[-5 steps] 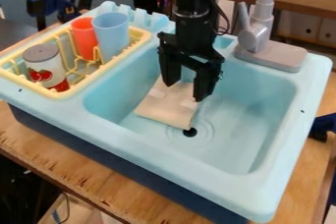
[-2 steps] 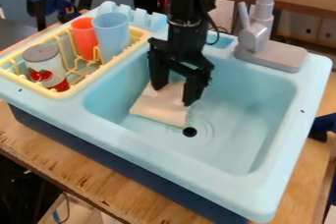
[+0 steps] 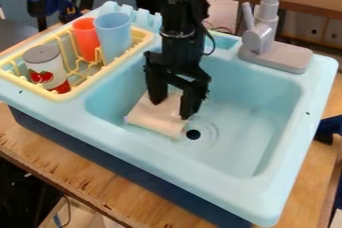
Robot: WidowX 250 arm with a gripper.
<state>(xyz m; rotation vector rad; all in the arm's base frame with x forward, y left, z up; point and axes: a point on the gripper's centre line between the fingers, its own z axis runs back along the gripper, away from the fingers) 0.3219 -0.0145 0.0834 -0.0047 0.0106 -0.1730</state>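
The black gripper [image 3: 171, 109] is low in the left part of the light blue sink basin [image 3: 247, 122], its two fingers spread wide. Under and between the fingertips lies a flat beige piece [image 3: 155, 121], which may be a folded cloth. Its upper part is partly hidden by the gripper, and its lower edge lies just left of the dark drain hole [image 3: 193, 134]. The fingertips appear to touch the piece near its left and right sides.
A yellow dish rack [image 3: 75, 92] on the sink's left holds a can [image 3: 47, 67], an orange cup [image 3: 85, 39] and a blue cup [image 3: 113, 34]. The grey faucet [image 3: 259, 39] stands at the back right rim.
Over the last second the gripper has shifted left and slightly down in the view. The beige piece has slid the same way, its lower edge now nearer the basin's front wall.
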